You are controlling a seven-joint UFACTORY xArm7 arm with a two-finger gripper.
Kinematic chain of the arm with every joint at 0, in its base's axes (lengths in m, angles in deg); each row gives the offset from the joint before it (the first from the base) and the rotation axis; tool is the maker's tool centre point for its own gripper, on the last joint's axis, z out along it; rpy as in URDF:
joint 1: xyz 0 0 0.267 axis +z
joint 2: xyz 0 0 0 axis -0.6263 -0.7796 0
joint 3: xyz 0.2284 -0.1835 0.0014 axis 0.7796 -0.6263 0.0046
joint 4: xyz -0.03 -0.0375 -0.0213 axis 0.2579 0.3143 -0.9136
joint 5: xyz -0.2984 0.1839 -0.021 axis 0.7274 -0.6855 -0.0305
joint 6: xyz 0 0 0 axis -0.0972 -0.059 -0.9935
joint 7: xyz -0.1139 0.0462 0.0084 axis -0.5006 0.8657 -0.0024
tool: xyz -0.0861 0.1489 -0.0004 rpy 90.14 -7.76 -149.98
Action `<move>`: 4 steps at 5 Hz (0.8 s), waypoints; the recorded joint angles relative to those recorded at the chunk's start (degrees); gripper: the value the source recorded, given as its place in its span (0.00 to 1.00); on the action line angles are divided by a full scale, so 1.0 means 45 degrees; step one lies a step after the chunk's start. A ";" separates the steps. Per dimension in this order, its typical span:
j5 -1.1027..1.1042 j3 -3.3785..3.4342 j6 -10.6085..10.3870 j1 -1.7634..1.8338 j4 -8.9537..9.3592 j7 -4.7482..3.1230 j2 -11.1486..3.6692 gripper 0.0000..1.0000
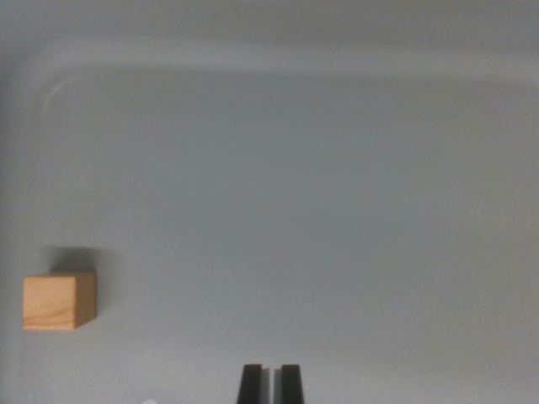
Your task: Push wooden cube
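Observation:
A small light-brown wooden cube point(59, 300) rests on the pale grey floor of a tray, near the wrist view's left edge. My gripper point(269, 383) shows only as two dark fingertips at the bottom middle. A thin sliver of grey separates the tips, and nothing is held between them, so the jaws stand shut. The cube lies well off to the wrist view's left of the fingertips and a little farther up the picture, not touching them.
The tray's raised rim point(253, 59) runs along the top of the view and curves down at the upper left corner point(34, 93). Bare grey tray floor point(337, 219) stretches across the middle and right.

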 joint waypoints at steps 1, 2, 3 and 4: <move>0.0061 0.0105 -0.0425 0.0149 0.0324 0.0232 -0.0149 0.00; 0.0061 0.0105 -0.0425 0.0149 0.0324 0.0232 -0.0149 0.00; 0.0129 0.0221 -0.0896 0.0313 0.0682 0.0488 -0.0314 0.00; 0.0129 0.0221 -0.0896 0.0313 0.0682 0.0488 -0.0314 0.00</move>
